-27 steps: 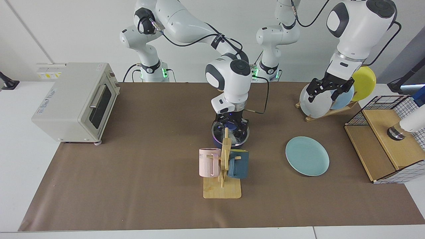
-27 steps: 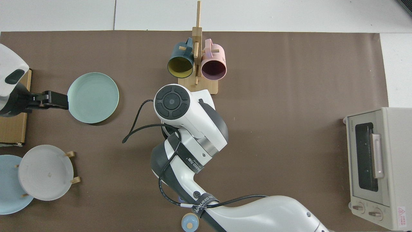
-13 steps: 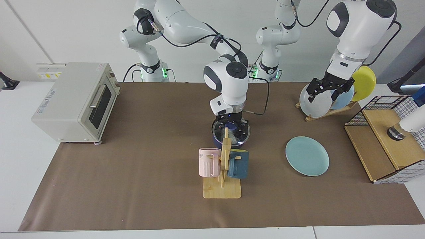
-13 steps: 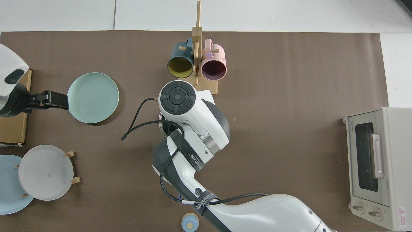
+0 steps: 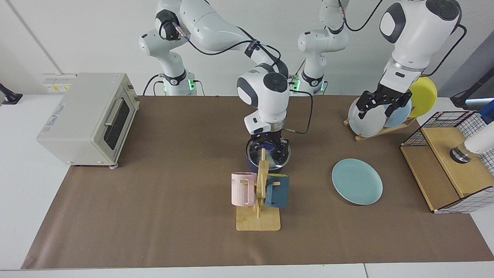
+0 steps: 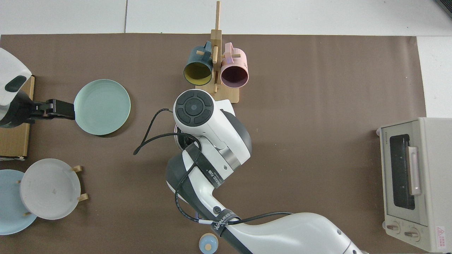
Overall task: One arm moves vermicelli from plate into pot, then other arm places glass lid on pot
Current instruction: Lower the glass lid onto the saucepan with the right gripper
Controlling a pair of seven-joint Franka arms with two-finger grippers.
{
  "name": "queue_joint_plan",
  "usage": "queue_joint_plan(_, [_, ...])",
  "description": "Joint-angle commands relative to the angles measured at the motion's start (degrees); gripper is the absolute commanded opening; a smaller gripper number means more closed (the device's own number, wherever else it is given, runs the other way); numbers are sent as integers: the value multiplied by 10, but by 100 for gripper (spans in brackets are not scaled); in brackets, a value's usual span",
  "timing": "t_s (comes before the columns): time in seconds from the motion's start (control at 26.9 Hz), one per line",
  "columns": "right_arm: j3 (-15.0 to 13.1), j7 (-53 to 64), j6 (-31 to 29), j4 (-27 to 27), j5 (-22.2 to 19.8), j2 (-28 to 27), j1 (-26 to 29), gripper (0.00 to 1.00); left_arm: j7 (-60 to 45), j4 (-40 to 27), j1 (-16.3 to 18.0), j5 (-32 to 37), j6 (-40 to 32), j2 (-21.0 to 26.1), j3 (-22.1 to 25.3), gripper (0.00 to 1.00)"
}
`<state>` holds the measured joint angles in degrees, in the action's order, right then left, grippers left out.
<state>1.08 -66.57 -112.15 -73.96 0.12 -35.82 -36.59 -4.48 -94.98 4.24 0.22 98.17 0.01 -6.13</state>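
Note:
The dark blue pot [image 5: 251, 166] stands mid-table behind the mug stand, its handle hidden. The glass lid [image 5: 279, 157] lies on it, and the white vermicelli [image 5: 275, 161] shows through the glass. My right gripper [image 5: 269, 146], with its blue light, hangs just over the lid, fingers closed on the blue knob. In the top view that arm's wrist [image 6: 208, 137] covers the pot. The teal plate [image 5: 357, 187] [image 6: 102, 107] is bare. My left gripper [image 5: 375, 112] [image 6: 72, 110] waits open, raised by the plate rack.
A wooden stand [image 5: 257, 222] with a pink mug [image 5: 242, 189] and a blue mug [image 5: 278, 191] is just in front of the pot. A toaster oven [image 5: 87, 117], a plate rack [image 5: 370, 133], a wire basket [image 5: 451, 162] and a small round blue object [image 6: 208, 243] are around.
The right arm's wrist has shifted a little toward the mug stand. The lid stays on the pot. The left arm has not moved.

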Motion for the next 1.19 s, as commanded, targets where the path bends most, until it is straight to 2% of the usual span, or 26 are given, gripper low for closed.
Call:
queue_joint_plan(0.0, [4, -6, -8, -19, 12, 3, 2, 0, 6, -5, 10, -6, -3, -10, -7, 100])
queue_joint_plan(0.37, [4, -1, 18, -27, 10, 9, 5, 0, 6, -5, 9, -6, -3, -10, -6, 100])
queue_joint_plan(0.89, [4, 1, 8, -35, 12, 11, 5, 0, 6, -5, 9, -6, -3, -10, -6, 100])
queue_joint_plan(0.93, [4, 1, 9, -35, 13, 11, 5, 12, 6, -5, 9, -6, -3, -10, -6, 100])
queue_joint_plan(0.97, [4, 1, 9, -35, 13, 11, 6, 44, 6, -5, 9, -6, -3, -10, -7, 100])
queue_joint_plan(1.0, [4, 1, 7, -35, 12, 11, 6, 91, 6, -5, 9, -6, -2, -10, -7, 100])
queue_joint_plan(1.04, [4, 2, 7, -35, 8, 11, 7, 99, 6, -5, 9, -6, -3, -10, -6, 100])
queue_joint_plan(1.15, [4, 4, 8, -35, 1, 11, 7, 100, 6, -5, 9, -6, -3, -10, -6, 100])
